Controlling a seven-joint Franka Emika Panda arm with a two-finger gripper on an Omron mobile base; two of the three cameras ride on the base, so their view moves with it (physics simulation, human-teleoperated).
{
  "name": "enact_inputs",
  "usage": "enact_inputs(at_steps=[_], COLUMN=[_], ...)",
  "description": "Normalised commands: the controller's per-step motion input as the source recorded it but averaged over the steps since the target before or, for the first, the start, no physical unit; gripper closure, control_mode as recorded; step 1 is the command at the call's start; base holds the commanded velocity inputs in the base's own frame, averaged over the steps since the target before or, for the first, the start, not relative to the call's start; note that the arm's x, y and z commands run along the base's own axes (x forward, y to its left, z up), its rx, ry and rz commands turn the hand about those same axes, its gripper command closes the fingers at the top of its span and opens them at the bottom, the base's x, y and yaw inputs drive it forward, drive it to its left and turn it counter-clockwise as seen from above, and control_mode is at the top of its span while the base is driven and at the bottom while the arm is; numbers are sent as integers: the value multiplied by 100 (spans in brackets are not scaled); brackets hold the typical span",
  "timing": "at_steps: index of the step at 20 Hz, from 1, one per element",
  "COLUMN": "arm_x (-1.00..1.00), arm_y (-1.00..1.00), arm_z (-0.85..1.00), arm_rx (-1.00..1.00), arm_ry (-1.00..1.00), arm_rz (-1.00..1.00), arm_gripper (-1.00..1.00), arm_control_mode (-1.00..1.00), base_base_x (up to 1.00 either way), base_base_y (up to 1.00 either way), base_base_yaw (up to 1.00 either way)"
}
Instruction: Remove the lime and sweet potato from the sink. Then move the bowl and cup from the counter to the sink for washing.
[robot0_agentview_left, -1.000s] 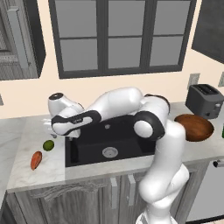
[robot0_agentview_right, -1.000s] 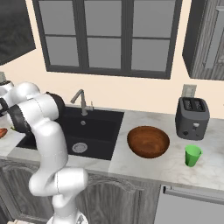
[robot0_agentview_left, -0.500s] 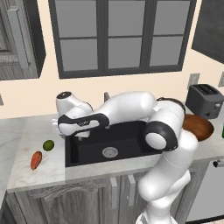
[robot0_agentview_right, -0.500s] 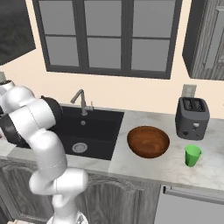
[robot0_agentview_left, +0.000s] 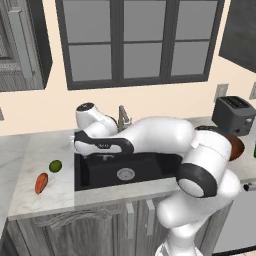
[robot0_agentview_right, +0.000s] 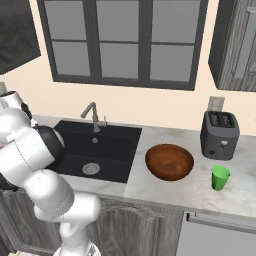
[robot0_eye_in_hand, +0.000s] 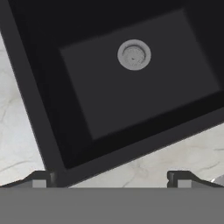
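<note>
The lime (robot0_agentview_left: 55, 165) and the sweet potato (robot0_agentview_left: 41, 183) lie on the counter (robot0_agentview_left: 22, 160) left of the black sink (robot0_agentview_left: 92, 176). My gripper (robot0_agentview_left: 102, 154) hangs over the sink's left part. In the hand view the gripper (robot0_eye_in_hand: 111, 181) is open with nothing between its fingertips (robot0_eye_in_hand: 41, 179). Beyond them are the sink's front rim, the bare basin (robot0_eye_in_hand: 144, 100) and its silver drain (robot0_eye_in_hand: 134, 54). The brown bowl (robot0_agentview_right: 169, 161) and the green cup (robot0_agentview_right: 220, 177) stand on the counter (robot0_agentview_right: 165, 192) right of the sink (robot0_agentview_right: 112, 145).
A grey faucet (robot0_agentview_right: 92, 114) rises behind the basin. A dark toaster (robot0_agentview_right: 220, 135) stands at the back right, behind the bowl and cup. My arm arches over the sink and hides part of the bowl (robot0_agentview_left: 236, 146) in the left base view.
The arm has swung right, from above the counter left of the sink to over the sink's left part. The gripper stays open. The lime and sweet potato have not moved.
</note>
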Motion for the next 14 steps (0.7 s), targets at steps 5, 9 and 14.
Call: enact_inputs(at_steps=[5,9,14], arm_x=[-32,-31,-30], arm_y=[-48,-45,-45], arm_z=[12,12,10], arm_rx=[0,0,0], arm_ry=[0,0,0], arm_rz=[2,7,14], arm_gripper=[-100,-100,-100], arm_control_mode=[-100,-100,-100], base_base_x=[0,0,0], base_base_y=[0,0,0], base_base_yaw=[0,0,0])
